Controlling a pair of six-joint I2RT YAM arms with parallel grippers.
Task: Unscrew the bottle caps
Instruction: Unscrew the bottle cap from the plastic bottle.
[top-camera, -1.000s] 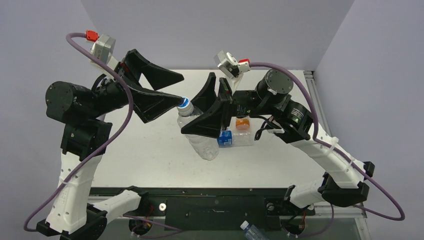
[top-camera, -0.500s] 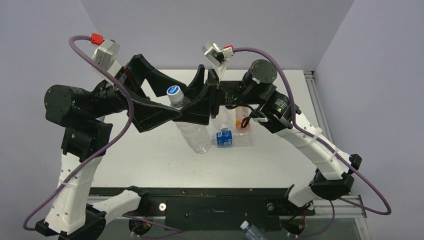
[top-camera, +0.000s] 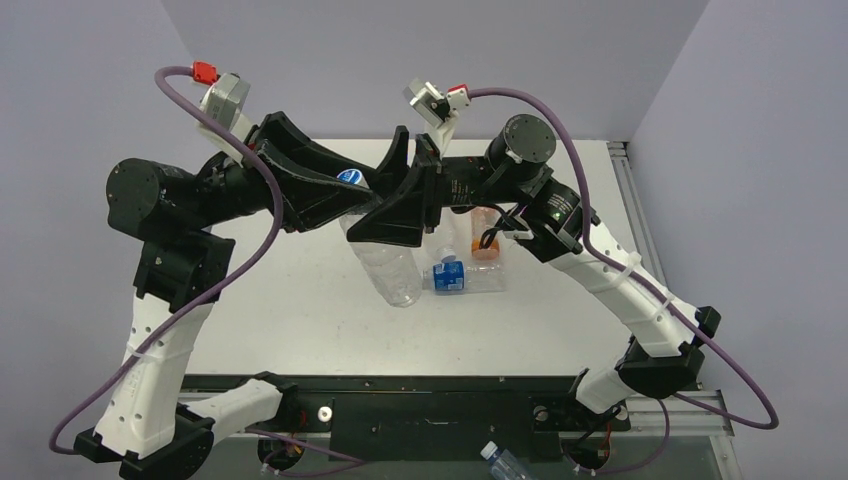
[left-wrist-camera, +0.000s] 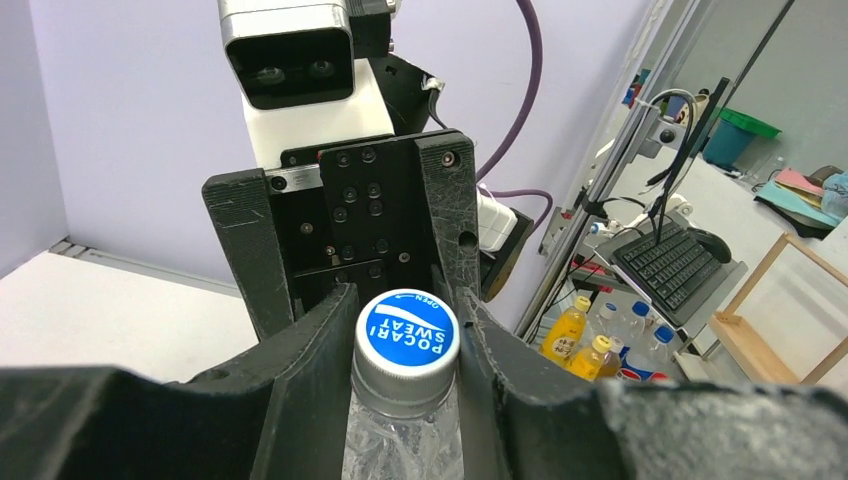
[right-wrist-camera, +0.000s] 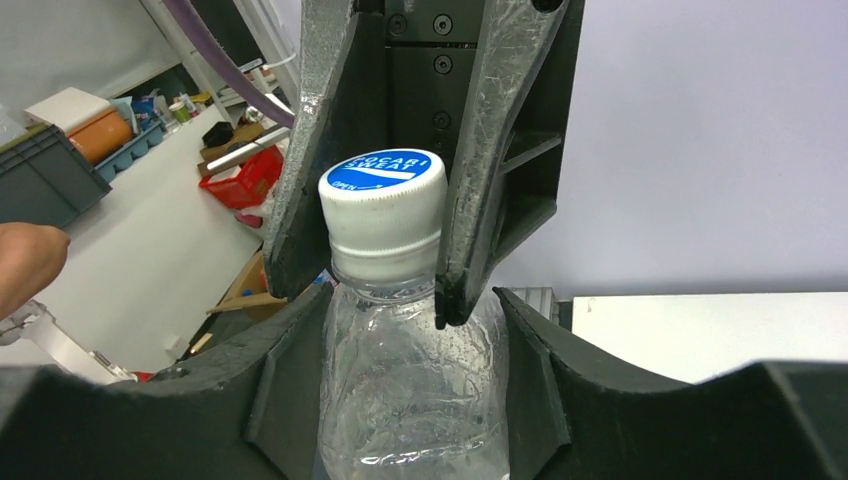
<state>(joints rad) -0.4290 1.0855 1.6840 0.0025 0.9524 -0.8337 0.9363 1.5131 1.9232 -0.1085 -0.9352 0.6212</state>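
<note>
A clear bottle (top-camera: 397, 272) hangs tilted above the table, and my right gripper (top-camera: 400, 215) is shut on its shoulder (right-wrist-camera: 410, 390). Its bottle cap (top-camera: 350, 177) has a blue printed top and a white ridged side (right-wrist-camera: 383, 215). My left gripper (top-camera: 340, 195) is shut on that cap, one finger (left-wrist-camera: 320, 345) pressed to each side of it (left-wrist-camera: 408, 335). In the right wrist view the left arm's fingers (right-wrist-camera: 495, 150) flank the cap from above. The bottle's base is hidden in both wrist views.
A blue-labelled bottle (top-camera: 455, 277) lies on the white table (top-camera: 290, 300) under the right arm, with an orange bottle (top-camera: 485, 245) just behind it. Another bottle (top-camera: 500, 462) lies below the near edge, between the arm bases.
My left gripper, open beside the cap earlier, has closed on it. Before that the right arm lifted the bottle up and to the left.
</note>
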